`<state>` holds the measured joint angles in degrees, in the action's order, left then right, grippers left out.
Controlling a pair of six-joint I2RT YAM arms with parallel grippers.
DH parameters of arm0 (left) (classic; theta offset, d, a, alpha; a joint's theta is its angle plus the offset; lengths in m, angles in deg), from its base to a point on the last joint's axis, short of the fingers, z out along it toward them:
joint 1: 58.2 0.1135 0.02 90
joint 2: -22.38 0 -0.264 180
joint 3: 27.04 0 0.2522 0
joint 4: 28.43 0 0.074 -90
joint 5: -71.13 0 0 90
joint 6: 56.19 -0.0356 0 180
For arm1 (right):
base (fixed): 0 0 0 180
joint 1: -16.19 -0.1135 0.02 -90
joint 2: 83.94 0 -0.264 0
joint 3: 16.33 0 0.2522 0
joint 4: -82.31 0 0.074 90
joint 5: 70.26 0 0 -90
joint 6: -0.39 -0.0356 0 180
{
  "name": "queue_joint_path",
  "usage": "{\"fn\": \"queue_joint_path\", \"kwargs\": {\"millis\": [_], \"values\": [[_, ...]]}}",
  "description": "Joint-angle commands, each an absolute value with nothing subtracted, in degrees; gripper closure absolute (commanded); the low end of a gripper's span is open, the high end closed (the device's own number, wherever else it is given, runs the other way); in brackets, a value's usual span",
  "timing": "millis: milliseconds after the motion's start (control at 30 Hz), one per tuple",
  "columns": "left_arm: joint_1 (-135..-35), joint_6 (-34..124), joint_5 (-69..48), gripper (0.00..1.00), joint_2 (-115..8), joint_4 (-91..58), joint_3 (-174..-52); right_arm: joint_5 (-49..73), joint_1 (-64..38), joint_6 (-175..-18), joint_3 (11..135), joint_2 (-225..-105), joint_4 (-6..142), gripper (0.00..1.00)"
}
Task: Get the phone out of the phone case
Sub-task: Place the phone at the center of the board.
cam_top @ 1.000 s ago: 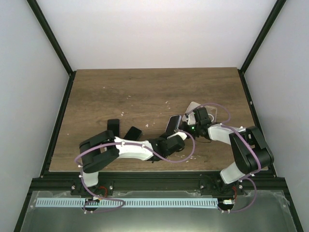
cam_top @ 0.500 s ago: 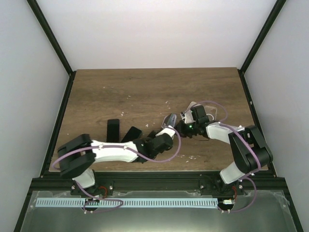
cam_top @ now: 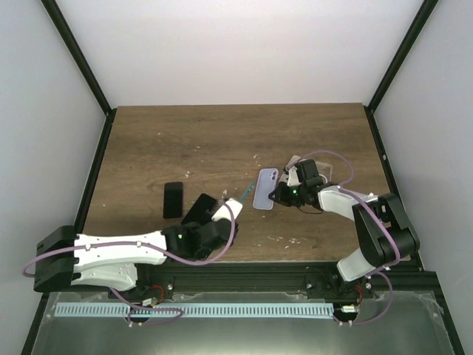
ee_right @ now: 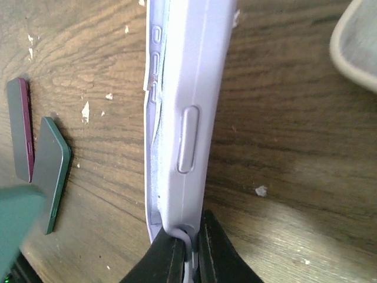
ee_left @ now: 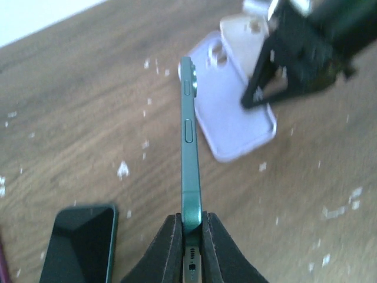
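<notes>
Left pincer (ee_left: pixel 191 239) is clamped on the bottom end of the green phone (ee_left: pixel 188 141). The phone stands edge-on between the fingers, side buttons facing the wrist camera, raised off the table (cam_top: pixel 185 140). Right pincer (ee_right: pixel 188 250) is pinched narrow on one wall of the lilac case (ee_right: pixel 188 88), at its lower end. The case looks empty (the left wrist view shows its open inside, camera cutout and all). Whether its far end rests on the wood or hangs just above it, I cannot tell. Phone and case are apart, with bare table between them in the overhead view, so the separation itself reads as done.

What remains, as I judge it, is setting the phone down well. The grip is on one short end of a long, thin thing, so it could pivot. A slow descent would suit, with the wrist rolled so the phone lands flat, not on its edge. A dark phone (ee_left: pixel 79 242) lies just left of the pincer, so the bare wood between it and the case is the safer landing spot. The fingers should open only once the phone lies on the table. The right side should hold the case low and steady, off the pale case (ee_right: pixel 359 41) beside it.
</notes>
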<state>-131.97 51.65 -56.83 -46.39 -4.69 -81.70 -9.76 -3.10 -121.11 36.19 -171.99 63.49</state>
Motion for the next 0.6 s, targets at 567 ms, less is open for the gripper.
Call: {"fn": "queue_joint_path", "kwargs": {"millis": [567], "values": [[-143.54,69.41,-73.42,1.0,-73.93,17.72,-86.01,-6.44,-0.73,-118.27,37.62,-166.5,64.44,0.99]]}}
